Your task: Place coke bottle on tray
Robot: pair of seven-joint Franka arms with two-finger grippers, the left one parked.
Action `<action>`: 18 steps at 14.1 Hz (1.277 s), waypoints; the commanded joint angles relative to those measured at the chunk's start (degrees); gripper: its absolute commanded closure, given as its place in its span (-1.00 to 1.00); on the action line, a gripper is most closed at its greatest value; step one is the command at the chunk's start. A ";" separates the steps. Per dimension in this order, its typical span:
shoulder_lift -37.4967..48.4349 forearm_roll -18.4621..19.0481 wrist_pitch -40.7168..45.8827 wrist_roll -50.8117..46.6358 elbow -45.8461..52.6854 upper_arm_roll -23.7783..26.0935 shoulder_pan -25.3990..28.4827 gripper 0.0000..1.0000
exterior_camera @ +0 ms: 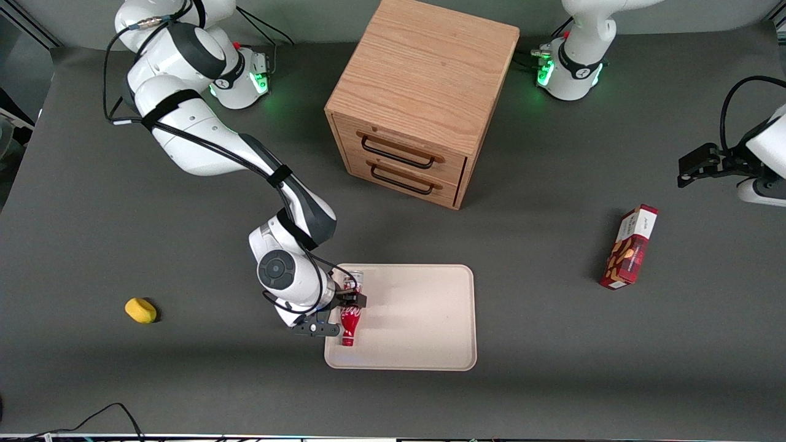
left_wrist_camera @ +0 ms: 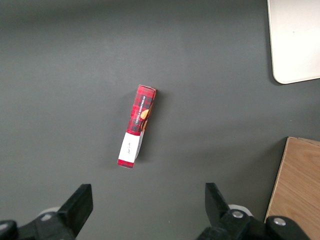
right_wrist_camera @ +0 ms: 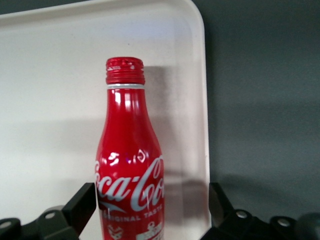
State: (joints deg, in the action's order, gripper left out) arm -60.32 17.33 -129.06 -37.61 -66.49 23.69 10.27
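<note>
- The pincer (exterior_camera: pixel 345 314) sits over the tray's working-arm edge, fingers spread either side of the coke bottle (exterior_camera: pixel 350 320) without touching it
- The bottle lies on the tray (exterior_camera: pixel 424 319), so it looks placed

Coke bottle (right_wrist_camera: pixel 129 165) glossy red, metallic-looking; tray (exterior_camera: pixel 424 331) matt smooth beige; gripper (exterior_camera: pixel 334 314) over tray edge, black plastic; drawer cabinet (exterior_camera: pixel 417 98) grained wood; table (exterior_camera: pixel 552 368) matt grey.

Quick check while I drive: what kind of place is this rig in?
Likely a robot lab tabletop: a gray mat with staged props, a wooden drawer cabinet, a tray, and the gripper around a coke bottle.
</note>
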 commanded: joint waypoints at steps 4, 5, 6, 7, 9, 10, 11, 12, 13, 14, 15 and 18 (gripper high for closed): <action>-0.41 1.83 0.13 -0.89 1.80 -0.05 0.37 -1.00; -0.15 1.83 0.30 -0.80 1.80 0.04 0.11 -1.00; 0.11 1.83 0.39 -0.71 1.80 0.04 0.10 -1.00; 0.47 1.91 0.39 -0.54 1.80 0.04 0.10 -1.00; 1.34 1.74 0.48 -0.36 1.80 0.04 -0.16 -1.00; 1.78 1.74 0.57 -0.27 1.80 0.04 -0.25 -1.00; 2.74 1.83 0.83 -0.18 1.71 0.04 -0.25 -1.00; 3.71 1.91 2.31 -0.18 1.63 0.04 -0.25 -1.00; 5.37 2.00 4.59 -0.44 1.62 0.12 -0.34 -1.00; 8.17 2.00 7.48 -0.36 1.45 0.21 -0.51 -1.00; 11.42 1.92 11.17 -0.36 1.10 0.30 -0.95 -1.00; 21.88 1.13 25.48 -0.80 0.92 0.65 -2.09 -1.00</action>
State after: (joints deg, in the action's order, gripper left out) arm -47.04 18.16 -111.60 -37.62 -62.72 23.95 9.37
